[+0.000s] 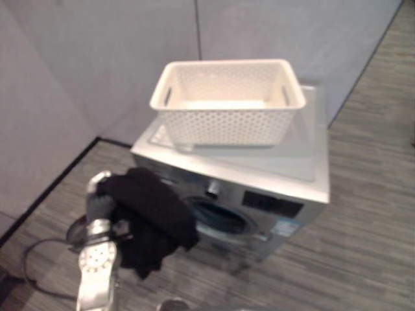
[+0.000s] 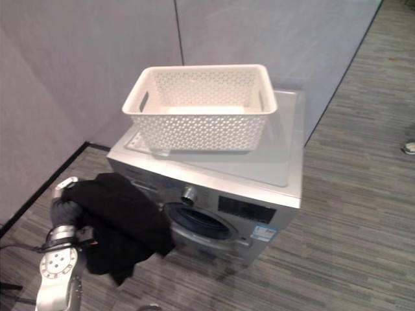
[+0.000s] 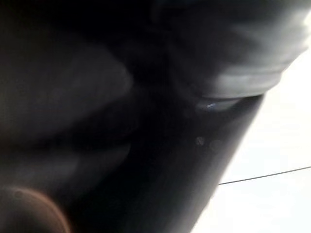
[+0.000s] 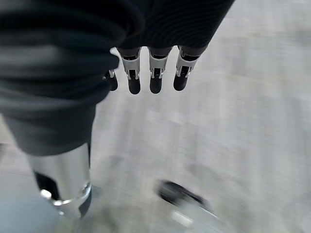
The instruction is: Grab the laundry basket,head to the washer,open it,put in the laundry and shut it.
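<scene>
White laundry basket sits atop the washer. Black laundry hangs in the left hand's grip. The right hand hangs slack-fingered, empty.

1. Soft, even light fell from above; the head views were bright but slightly hazy.
2. The white laundry basket cast a faint shadow on the washer top.
3. The black laundry showed no detail in its folds.
4. The left wrist view was dark and blurred, washed out along one edge.
5. In the right wrist view the floor was smeared by blur.
</scene>
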`<state>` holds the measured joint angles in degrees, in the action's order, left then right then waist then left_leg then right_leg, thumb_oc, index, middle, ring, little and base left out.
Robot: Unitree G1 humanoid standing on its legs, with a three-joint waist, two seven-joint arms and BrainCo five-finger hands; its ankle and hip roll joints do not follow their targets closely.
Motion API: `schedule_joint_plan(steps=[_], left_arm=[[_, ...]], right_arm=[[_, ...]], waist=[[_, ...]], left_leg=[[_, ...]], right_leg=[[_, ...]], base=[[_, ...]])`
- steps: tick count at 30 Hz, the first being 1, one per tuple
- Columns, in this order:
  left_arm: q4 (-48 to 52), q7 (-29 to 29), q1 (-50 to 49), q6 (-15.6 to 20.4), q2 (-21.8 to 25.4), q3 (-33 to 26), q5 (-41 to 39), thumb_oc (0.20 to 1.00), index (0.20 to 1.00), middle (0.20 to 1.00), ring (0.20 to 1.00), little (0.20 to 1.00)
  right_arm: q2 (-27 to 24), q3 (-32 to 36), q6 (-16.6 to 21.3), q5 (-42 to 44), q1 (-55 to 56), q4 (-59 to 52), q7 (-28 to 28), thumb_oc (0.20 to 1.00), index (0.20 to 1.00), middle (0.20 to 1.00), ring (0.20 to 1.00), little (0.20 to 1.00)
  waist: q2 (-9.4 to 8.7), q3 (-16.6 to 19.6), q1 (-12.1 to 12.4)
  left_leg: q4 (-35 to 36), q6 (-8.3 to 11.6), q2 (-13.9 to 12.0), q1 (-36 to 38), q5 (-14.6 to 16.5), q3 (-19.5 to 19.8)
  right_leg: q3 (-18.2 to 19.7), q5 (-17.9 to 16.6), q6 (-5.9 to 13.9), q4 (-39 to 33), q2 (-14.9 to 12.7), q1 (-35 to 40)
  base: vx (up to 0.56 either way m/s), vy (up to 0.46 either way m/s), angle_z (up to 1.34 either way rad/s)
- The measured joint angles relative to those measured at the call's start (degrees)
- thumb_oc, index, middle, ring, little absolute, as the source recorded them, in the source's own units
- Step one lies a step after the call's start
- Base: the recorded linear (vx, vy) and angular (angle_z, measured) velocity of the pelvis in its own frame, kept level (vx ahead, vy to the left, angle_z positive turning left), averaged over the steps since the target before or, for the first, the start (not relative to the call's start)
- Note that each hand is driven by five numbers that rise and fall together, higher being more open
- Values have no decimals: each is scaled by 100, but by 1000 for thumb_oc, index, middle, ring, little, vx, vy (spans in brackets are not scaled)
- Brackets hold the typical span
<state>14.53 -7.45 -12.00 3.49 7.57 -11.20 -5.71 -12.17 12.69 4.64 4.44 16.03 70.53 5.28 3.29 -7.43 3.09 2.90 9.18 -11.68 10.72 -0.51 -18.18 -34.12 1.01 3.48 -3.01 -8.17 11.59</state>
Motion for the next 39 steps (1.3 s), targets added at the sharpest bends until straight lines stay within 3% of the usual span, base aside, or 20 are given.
schedule_joint_plan(steps=[4, 10, 14, 15, 22, 28, 33, 39], left_arm=[[-129, -5, -61, -34, 3, 39, -146, 200, 200, 200, 200, 200], [-699, 297, -49, -59, -69, 946, -975, 200, 200, 200, 200, 200], [-1451, 469, -49, 28, -500, 1335, -1419, 200, 200, 200, 200, 200], [-2145, 525, 61, -26, -796, 1315, -1587, 200, 200, 200, 200, 200], [-3641, 514, 934, -22, -813, 1443, -1728, 200, 200, 200, 200, 200], [-4125, 366, 2189, 269, -863, 1211, -2003, 200, 200, 200, 200, 200], [-4751, 34, 2961, 564, -961, 694, -2269, 200, 200, 200, 200, 200], [-4582, -280, 3609, 962, -882, 471, -2483, 200, 200, 200, 200, 200]], right_arm=[[139, -97, 3, -6, -328, -122, -21, 1000, 1000, 1000, 1000, 1000], [59, -389, 55, -208, -987, -449, -10, 1000, 1000, 1000, 1000, 1000], [90, -457, 2, -195, -1321, -582, -40, 1000, 1000, 1000, 1000, 1000], [126, -577, 3, -193, -1472, -761, -77, 1000, 1000, 1000, 1000, 1000], [363, -1005, 14, -187, -1816, -1351, -77, 1000, 1000, 1000, 1000, 1000], [421, -1115, 49, -161, -1983, -1370, -66, 1000, 1000, 1000, 1000, 1000], [410, -1411, 103, 10, -1967, -1586, -8, 1000, 1000, 1000, 1000, 1000], [386, -1526, 213, 23, -1907, -1909, 70, 1000, 1000, 1000, 1000, 1000]], waist=[[-73, -9, 59], [22, -235, 92], [73, -460, 58], [-40, -722, 9], [-820, -1793, 5], [-995, -2165, -42], [-1127, -2203, -128], [-1397, -2194, -273]], left_leg=[[200, -68, 161, -45, 40, 5], [184, -150, 128, -295, -13, -52], [-71, -165, 60, -767, -27, -154], [-146, -184, 36, -894, -42, -176], [-522, -247, -79, -1554, -109, -140], [-581, -253, -70, -1772, -128, -110], [-586, -246, -100, -1958, -139, -54], [-590, -201, -186, -2501, -186, 13]], right_leg=[[138, -77, 254, 136, -178, -309], [321, -167, 194, 293, -174, -727], [431, -193, 121, 563, -213, -1237], [448, -240, 48, 591, -182, -1372], [475, -166, -134, 1047, -234, -2033], [454, -226, -169, 1054, -259, -2207], [425, -233, -182, 1027, -219, -2379], [334, -287, -255, 926, -112, -2805]], base=[[-29, 53, 2], [-91, 10, -13], [-115, -40, -18], [-88, -54, -16], [-88, -39, 1], [-39, -48, 1], [-5, -37, 0], [13, -51, 5]])
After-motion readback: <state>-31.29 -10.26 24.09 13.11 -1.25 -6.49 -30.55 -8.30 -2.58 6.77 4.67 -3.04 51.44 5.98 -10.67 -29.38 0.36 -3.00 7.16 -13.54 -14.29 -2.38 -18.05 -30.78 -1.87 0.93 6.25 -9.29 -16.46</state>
